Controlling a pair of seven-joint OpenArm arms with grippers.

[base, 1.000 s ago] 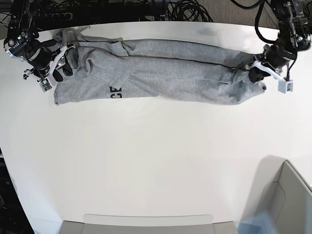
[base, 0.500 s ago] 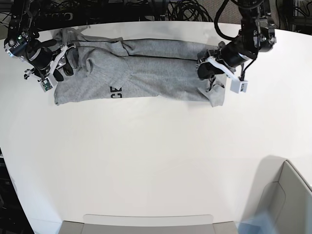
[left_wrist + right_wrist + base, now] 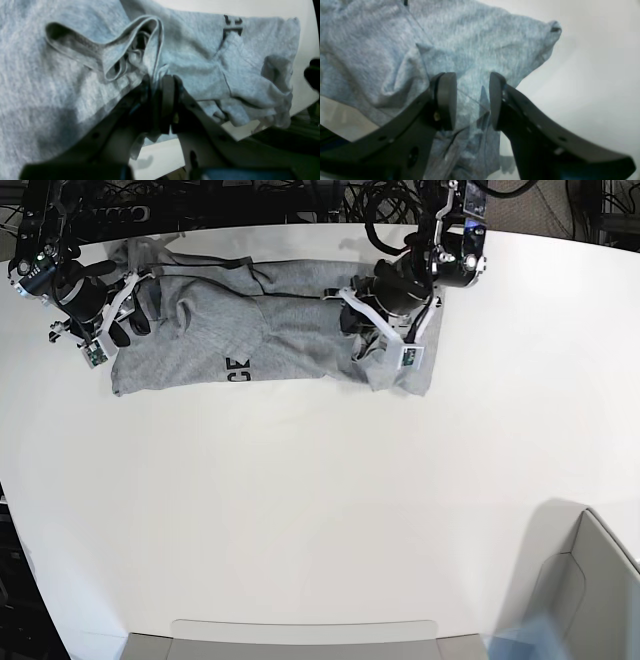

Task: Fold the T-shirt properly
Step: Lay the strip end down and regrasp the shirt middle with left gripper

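Below T-shirt (image 3: 250, 330), seemingly open table (image 3: 320, 510)

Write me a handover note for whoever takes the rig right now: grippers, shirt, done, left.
Left gripper: shut on a fold of the heather-grey cotton T-shirt, holding that end short of the shirt's middle.
Right gripper: open, jaws apart over the shirt's other end, gripping nothing.
Shirt: long band along the far edge of the white table, black block lettering peeking out at the near edge.
Done: lengthwise fold; the crosswise fold is partway over.
Left: lay the held end down, release, smooth the bunched cloth, probably one more fold.
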